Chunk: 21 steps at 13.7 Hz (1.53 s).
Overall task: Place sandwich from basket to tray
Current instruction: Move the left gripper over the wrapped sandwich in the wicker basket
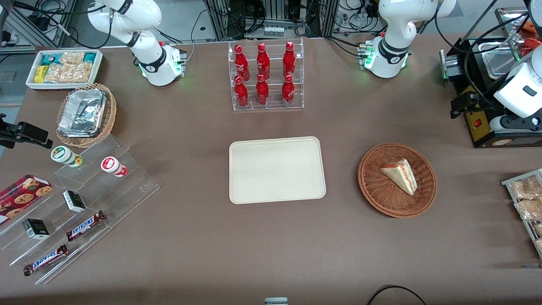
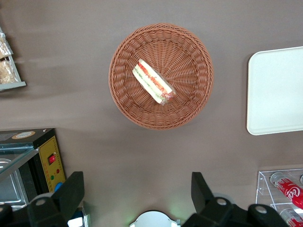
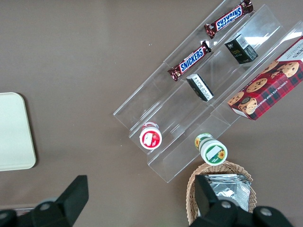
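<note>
Sandwich (image 1: 400, 175): lay in the basket (image 1: 372, 186), near its middle, untouched. Basket and tray stood apart on the brown table (image 1: 190, 237), bare cloth between them and all round. Gripper (image 2: 137, 194): hung high above the table, beside the basket, fingers (image 2: 71, 191) spread wide, holding nothing. Bottle rack (image 1: 266, 76) stood farther from the camera than the tray.
</note>
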Available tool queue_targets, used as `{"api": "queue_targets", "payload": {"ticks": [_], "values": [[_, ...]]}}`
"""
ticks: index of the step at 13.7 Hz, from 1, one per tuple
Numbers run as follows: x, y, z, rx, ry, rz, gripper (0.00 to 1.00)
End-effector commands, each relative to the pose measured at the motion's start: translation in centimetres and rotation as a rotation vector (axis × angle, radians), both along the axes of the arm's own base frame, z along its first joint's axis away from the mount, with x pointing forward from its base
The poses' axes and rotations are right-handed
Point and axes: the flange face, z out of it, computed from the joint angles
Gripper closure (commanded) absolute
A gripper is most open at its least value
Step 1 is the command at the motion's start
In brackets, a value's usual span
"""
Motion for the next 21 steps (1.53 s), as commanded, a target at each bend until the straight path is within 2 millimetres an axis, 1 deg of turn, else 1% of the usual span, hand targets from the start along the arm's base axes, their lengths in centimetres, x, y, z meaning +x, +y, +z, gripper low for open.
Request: {"api": "queue_targets", "payload": {"ticks": [1, 2, 3, 5, 6, 7, 10, 11, 13, 14, 15, 16, 17, 19, 21], "values": [[0.4, 0.0, 0.4, 0.007, -0.007, -0.015, 0.0], [0.6, 0.0, -0.2, 0.009, 0.004, -0.014, 0.0], [1.1, 0.0, -1.3, 0.009, 0.022, -0.014, 0.0], [2.1, -0.3, -3.8, -0.003, 0.04, -0.015, 0.0], [2.4, -0.5, -5.5, -0.003, 0.032, -0.019, 0.0], [2.5, -0.7, -7.7, -0.003, 0.023, -0.021, 0.0], [2.8, -1.6, -12.7, -0.005, -0.022, -0.022, 0.0], [2.8, -1.6, -14.5, -0.005, -0.036, -0.012, 0.0], [2.3, -2.5, -18.2, -0.006, -0.082, 0.013, 0.0], [2.1, -2.5, -19.6, -0.006, -0.1, 0.035, 0.0], [2.1, -2.5, -20.5, -0.006, -0.116, 0.051, 0.0], [2.1, -2.5, -21.4, -0.007, -0.125, 0.085, 0.0], [2.1, -2.5, -22.6, -0.006, -0.139, 0.159, 0.0], [1.3, -2.5, -25.3, -0.015, -0.211, 0.357, 0.0], [1.1, -2.7, -26.8, -0.025, -0.234, 0.545, 0.0]]}}
